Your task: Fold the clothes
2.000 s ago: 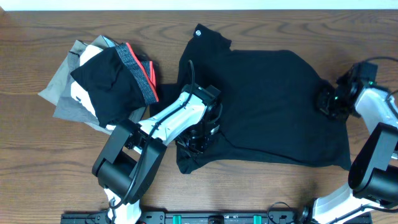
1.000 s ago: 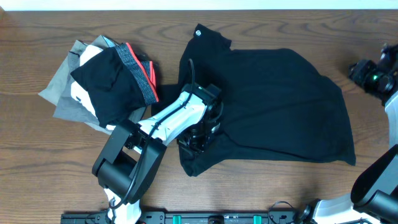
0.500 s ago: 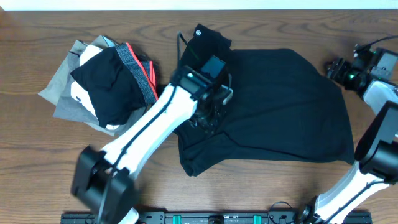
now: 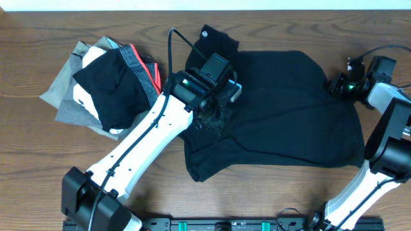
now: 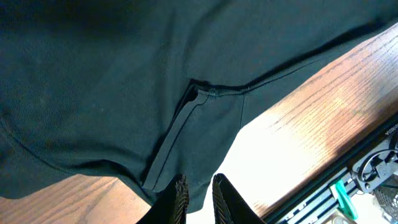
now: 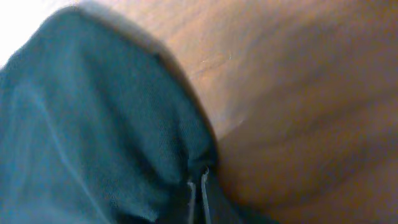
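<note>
The clothes, a black shirt (image 4: 289, 109), lie spread across the middle and right of the table, with a round white logo (image 4: 205, 34) at the far edge. My left gripper (image 4: 215, 115) hovers over the shirt's left part. In the left wrist view its fingertips (image 5: 199, 190) stand a narrow gap apart, with nothing between them, above a seam of the shirt (image 5: 124, 74). My right gripper (image 4: 337, 85) is at the shirt's far right edge. In the blurred right wrist view its fingers (image 6: 198, 186) are closed on bunched fabric at the shirt's (image 6: 93, 124) border.
A pile of other garments (image 4: 109, 83), grey, black and with a red band, lies at the left, close to the left arm. A black rail (image 4: 225, 224) runs along the near table edge. Bare wood (image 4: 308, 192) shows in front of the shirt.
The left arm has lifted off the shirt's near-left hem and swung toward the far side. The right gripper has come back to the shirt's right edge and shut there.
</note>
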